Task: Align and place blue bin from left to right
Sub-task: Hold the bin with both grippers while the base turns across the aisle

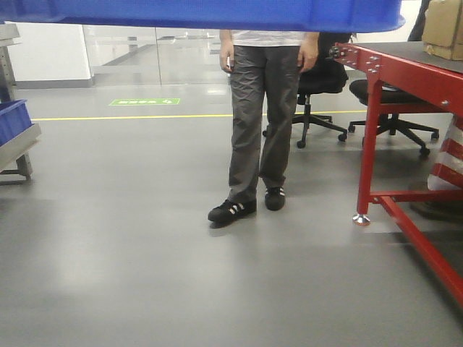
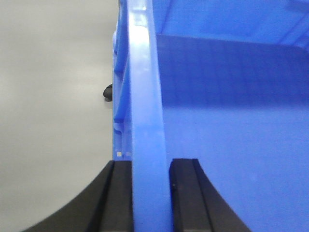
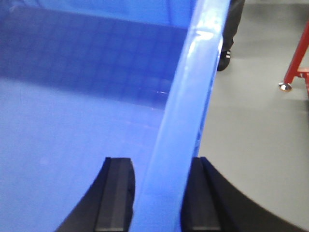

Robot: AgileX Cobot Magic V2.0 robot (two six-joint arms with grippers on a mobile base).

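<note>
Jaws of my left gripper (image 2: 150, 166) and right gripper (image 3: 158, 164) each pinch an end wall of the blue bin (image 1: 217, 13), held aloft, long axis spanning left to right between them.

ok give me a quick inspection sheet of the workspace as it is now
surface: grey floor; red-framed table at right
job's things: blue bin held off the floor, spanning the top of the front view
clutter: cardboard box on the table
grippers: left gripper and right gripper, jaws of each closed on a bin wall, one inside, one outside
cables: nothing seen
surroundings: person standing ahead; office chairs behind; blue crate on a rack at left; yellow line on the floor
</note>
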